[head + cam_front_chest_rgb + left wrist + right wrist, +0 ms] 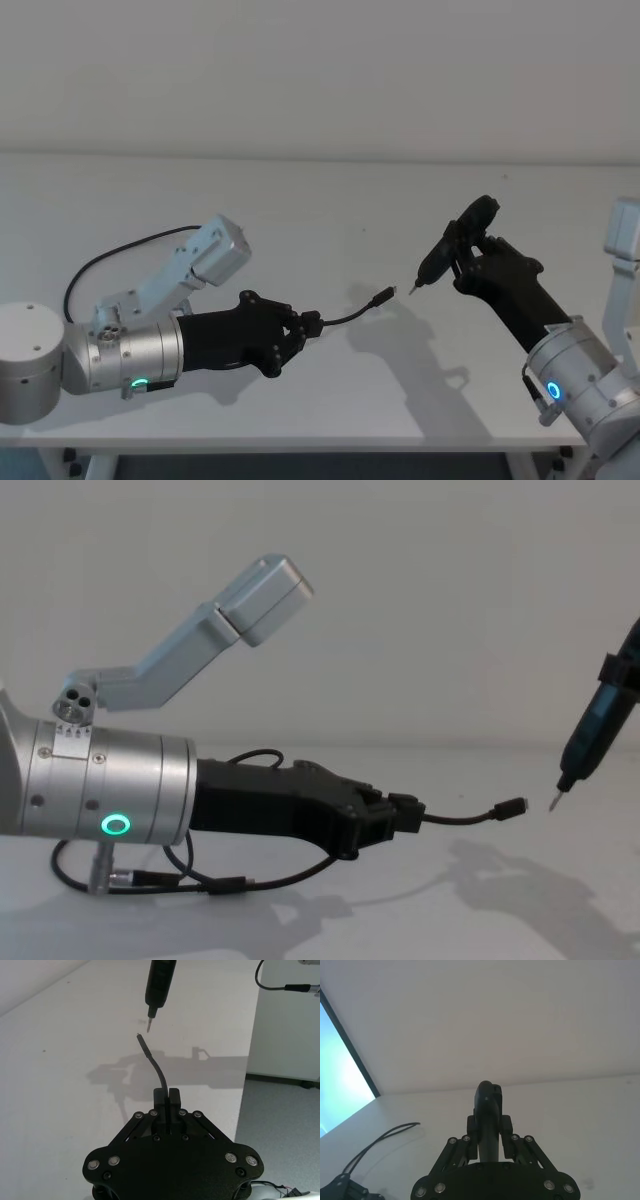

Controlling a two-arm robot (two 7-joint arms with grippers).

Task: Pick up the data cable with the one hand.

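Left gripper (309, 323), black, on a silver wrist with a green ring, lies level with its fingers pressed together on the data cable (350, 316); the cord sits pinched between the two fingertips (173, 1096); from the left gripper the free length runs forward in a gentle upward curve, ending in the small plug (385, 295); the whole visible length is held clear of the white table (300, 200) below the left gripper, its shadow cast on the surface; right gripper (463, 262) stands well out in front of the left gripper, clamped round a dark pen-like tool (440, 258); the tool slants down toward the left gripper, its tip just short of the plug, not touching.
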